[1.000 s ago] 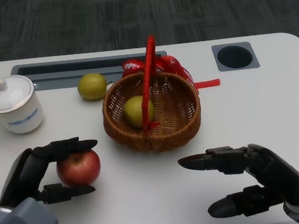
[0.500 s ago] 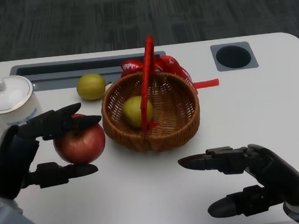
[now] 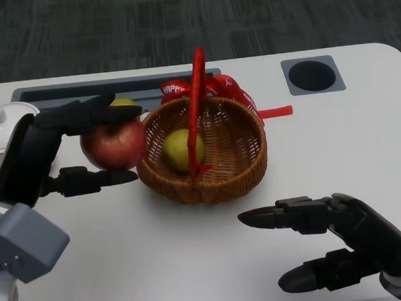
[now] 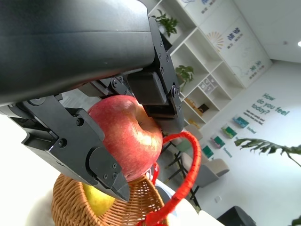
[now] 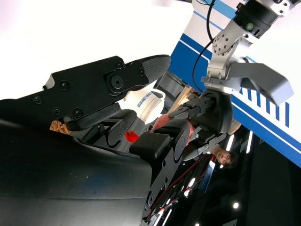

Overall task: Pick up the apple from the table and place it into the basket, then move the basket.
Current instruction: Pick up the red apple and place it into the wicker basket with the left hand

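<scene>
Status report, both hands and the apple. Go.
Left hand grips apple, lifted beside basket rim. Right hand open, holding nothing. Red handle and pear occupy basket.

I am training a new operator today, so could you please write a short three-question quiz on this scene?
1. True or false: the red apple is already lying inside the basket.
2. Which hand holds the apple: A) left hand, B) right hand, C) neither?
3. Fill in: the fruit already in the basket is a yellow-green ____, beside the red handle.

Key:
1. False; it is held off the table beside the basket's rim.
2. A; the right hand is open and holds nothing.
3. The word is pear.
</scene>
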Motion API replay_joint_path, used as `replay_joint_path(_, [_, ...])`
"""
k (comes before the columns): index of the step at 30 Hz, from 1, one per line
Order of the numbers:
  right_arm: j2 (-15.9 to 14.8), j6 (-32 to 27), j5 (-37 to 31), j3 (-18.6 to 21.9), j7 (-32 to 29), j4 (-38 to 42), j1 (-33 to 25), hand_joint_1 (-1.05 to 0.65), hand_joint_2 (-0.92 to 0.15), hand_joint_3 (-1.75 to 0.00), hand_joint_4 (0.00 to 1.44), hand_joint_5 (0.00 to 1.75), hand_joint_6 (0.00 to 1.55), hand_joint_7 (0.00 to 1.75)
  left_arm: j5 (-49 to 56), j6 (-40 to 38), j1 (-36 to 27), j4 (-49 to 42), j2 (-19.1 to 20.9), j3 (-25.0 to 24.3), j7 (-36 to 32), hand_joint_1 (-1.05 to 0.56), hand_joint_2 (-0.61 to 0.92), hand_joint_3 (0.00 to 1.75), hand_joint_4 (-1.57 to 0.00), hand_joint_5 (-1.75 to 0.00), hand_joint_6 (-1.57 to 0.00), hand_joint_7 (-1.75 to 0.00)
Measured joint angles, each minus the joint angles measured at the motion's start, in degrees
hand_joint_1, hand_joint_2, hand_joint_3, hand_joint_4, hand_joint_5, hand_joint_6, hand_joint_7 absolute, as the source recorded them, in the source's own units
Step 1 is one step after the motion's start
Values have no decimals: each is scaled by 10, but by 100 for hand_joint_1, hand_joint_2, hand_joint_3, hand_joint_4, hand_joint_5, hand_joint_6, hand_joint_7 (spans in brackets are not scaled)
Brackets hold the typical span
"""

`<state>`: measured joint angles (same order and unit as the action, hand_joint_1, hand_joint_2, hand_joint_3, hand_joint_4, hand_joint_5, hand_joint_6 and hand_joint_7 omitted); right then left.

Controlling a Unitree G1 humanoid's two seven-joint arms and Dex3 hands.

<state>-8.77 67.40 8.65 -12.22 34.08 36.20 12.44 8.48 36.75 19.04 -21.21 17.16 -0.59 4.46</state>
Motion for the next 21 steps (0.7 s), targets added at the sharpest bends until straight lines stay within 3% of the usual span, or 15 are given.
replay_joint_path(14, [-1, -3, 0, 0, -3, -7, -9, -55, -89, 0, 71, 0, 62, 0, 30, 38, 135, -205, -42, 30, -11, -12, 78, 0, -126, 0, -117, -1])
replay_joint_path(21, [-1, -3, -3, 1, -7, -13, -16, -54, -87, 0, 72, 0, 63, 0, 34, 47, 170, -258, -63, 38, -11, -8, 78, 0, -125, 0, -115, 0])
